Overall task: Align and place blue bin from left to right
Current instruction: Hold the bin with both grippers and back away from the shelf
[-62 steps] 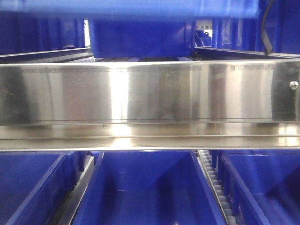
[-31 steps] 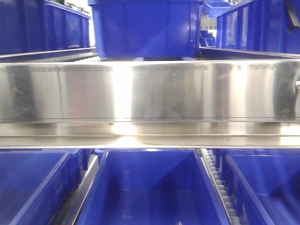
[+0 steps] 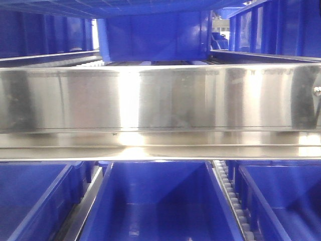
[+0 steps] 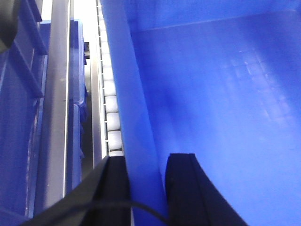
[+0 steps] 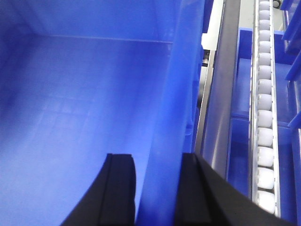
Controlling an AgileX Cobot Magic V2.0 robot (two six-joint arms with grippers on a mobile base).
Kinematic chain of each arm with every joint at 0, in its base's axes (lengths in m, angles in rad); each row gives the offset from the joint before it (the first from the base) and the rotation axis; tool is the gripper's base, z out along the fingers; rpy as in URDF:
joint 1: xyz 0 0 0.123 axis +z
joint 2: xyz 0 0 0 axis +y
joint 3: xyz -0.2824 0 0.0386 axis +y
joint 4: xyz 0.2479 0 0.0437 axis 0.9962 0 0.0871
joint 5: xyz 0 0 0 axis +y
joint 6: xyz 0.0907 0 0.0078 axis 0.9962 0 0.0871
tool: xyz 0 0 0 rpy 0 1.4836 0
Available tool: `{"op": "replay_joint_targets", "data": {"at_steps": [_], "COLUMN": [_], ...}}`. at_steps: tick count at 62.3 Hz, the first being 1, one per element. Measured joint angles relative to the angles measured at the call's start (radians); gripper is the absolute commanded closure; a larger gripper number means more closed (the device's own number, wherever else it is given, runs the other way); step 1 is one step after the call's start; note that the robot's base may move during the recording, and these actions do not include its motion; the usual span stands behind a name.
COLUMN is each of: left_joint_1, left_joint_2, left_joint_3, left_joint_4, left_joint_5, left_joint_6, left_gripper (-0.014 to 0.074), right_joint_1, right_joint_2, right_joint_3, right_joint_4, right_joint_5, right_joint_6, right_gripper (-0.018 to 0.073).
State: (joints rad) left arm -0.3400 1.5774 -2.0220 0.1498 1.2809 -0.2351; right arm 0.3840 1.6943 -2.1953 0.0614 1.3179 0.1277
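I hold the blue bin [image 4: 225, 94] by its two long side walls. In the left wrist view my left gripper [image 4: 148, 162] is shut on the bin's left wall [image 4: 129, 94], one black finger [image 4: 115, 188] outside and one inside. My right gripper [image 5: 157, 160] is shut on the right wall [image 5: 181, 84] in the same way, with the empty bin floor [image 5: 70, 117] beyond it. In the front view only the bin's grid underside [image 3: 125, 6] shows, across the top edge. Neither gripper appears in that view.
A wide steel shelf rail [image 3: 160, 98] crosses the front view. Another blue bin [image 3: 153, 37] stands behind it on the upper level, with more at both sides. Three open bins [image 3: 155, 201] sit on the lower level. Roller tracks [image 4: 110, 108] [image 5: 265, 117] run beside the held bin.
Half a second ago the held bin was out of the front view; its grid underside now spans the top edge. The view itself has shifted slightly.
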Motion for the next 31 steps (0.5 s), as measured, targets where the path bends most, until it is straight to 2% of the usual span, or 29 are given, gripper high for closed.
{"op": "replay_joint_targets", "data": {"at_steps": [31], "left_joint_1": [0.0], "left_joint_2": [0.0], "left_joint_3": [0.0], "left_joint_4": [0.0], "left_joint_5": [0.0], "left_joint_6": [-0.002], "left_gripper": [0.0605], "right_joint_1": [0.0], "right_joint_2": [0.0], "right_joint_3": [0.0], "right_joint_4": [0.0], "right_joint_5": [0.0], "right_joint_6": [0.002], "right_gripper": [0.0627]}}
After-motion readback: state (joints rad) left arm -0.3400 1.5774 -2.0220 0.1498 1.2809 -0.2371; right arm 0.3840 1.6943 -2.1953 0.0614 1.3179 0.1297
